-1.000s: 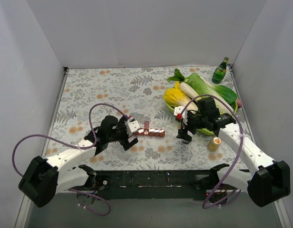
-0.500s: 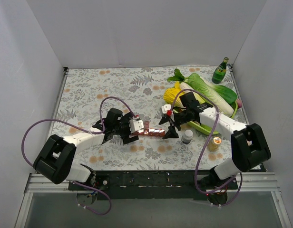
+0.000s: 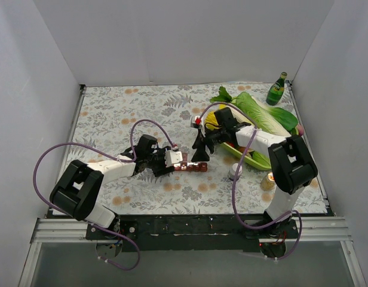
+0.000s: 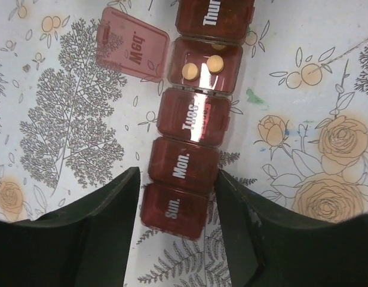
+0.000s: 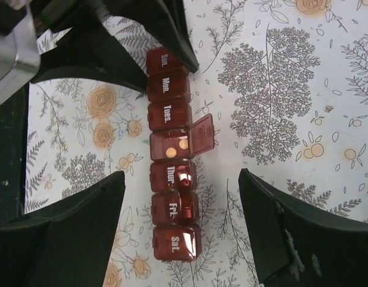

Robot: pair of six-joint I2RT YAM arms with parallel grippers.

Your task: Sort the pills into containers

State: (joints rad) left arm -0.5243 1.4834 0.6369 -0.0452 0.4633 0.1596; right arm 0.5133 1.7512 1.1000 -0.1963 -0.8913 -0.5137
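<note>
My left pincer point(image 4: 179, 179) is closing on the containers point(image 4: 193, 116), its two fingers point(image 4: 106, 209) lying along the long sides at the Sun. and Mon. end. The strip lies flat near the middle of the counter point(image 3: 112, 113). The Wed. lid point(image 4: 133, 51) is flipped open to one side, and two round orange pills point(image 4: 215, 63) sit in that compartment. The other lids I can read are down. My right pincer point(image 5: 183, 179) hangs above the strip's other half, spread wide and touching nothing. Right of the strip stand a small grey-capped jar point(image 3: 235, 171) and a tan-lidded jar point(image 3: 269, 179). Behind them a green plate point(image 3: 255, 160) carries leafy greens point(image 3: 261, 113). A green bottle point(image 3: 277, 88) stands in the far right corner.
</note>
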